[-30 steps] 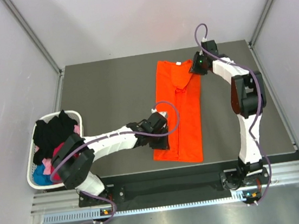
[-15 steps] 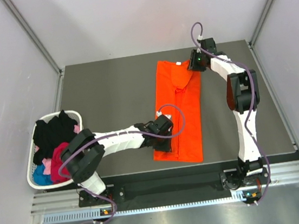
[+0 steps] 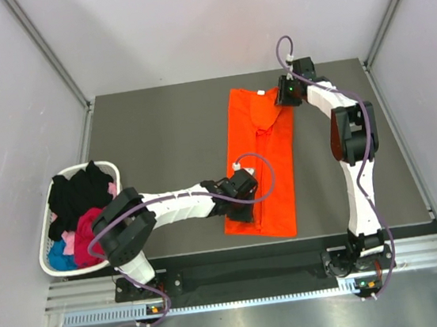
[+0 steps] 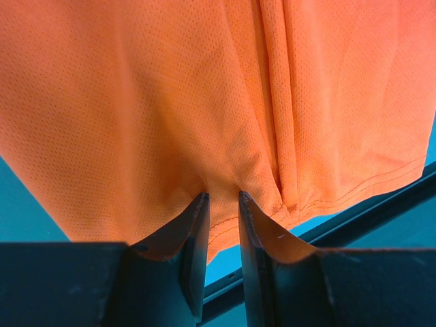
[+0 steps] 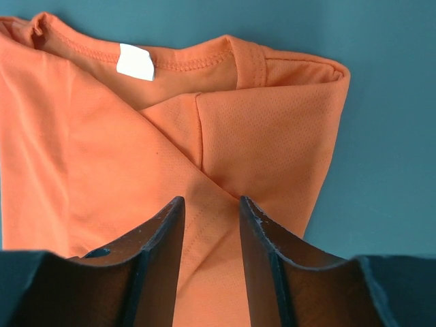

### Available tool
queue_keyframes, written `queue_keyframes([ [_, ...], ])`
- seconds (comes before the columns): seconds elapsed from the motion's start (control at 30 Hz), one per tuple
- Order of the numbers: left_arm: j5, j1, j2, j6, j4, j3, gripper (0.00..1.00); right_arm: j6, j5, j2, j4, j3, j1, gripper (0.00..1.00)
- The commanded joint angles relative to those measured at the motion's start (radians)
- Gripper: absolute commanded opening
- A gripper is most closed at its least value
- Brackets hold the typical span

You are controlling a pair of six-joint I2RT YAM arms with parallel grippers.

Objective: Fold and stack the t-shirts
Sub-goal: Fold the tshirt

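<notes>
Dark table under us, orange t-shirt lying in a long strip. Left gripper is over its hem, jaws nearly together; right gripper straddles the collar-end shoulder, half-open, grip unclear. Looks light, floppy mesh, so we'd pinch corners and lift both ends together.

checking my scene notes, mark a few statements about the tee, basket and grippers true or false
1. The tee lies on the table as a long narrow strip. True.
2. The basket sits at the table's right side. False: it is at the left side.
3. The label at the collar is white. True.
4. The left gripper is at the collar end. False: it is at the hem end; the right gripper is at the collar.
5. The basket is empty. False: it holds clothes, black, magenta and blue.
</notes>
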Motion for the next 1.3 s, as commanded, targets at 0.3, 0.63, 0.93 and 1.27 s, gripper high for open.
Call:
queue_keyframes([
  [0.3,-0.051,-0.017,-0.003,-0.028,0.004,0.013,0.29,-0.034,-0.004,0.02,0.027,0.048,-0.011,0.37],
  [0.63,-0.056,-0.019,-0.009,-0.034,0.001,0.007,0.28,-0.031,0.035,-0.009,0.04,0.037,-0.017,0.0],
  [0.93,-0.057,-0.022,-0.023,-0.04,0.002,0.001,0.28,-0.028,0.052,-0.059,0.082,-0.021,-0.026,0.0],
  [1.27,-0.051,-0.039,-0.032,-0.051,0.001,0.001,0.28,-0.016,0.076,-0.082,0.097,-0.062,-0.029,0.0],
])
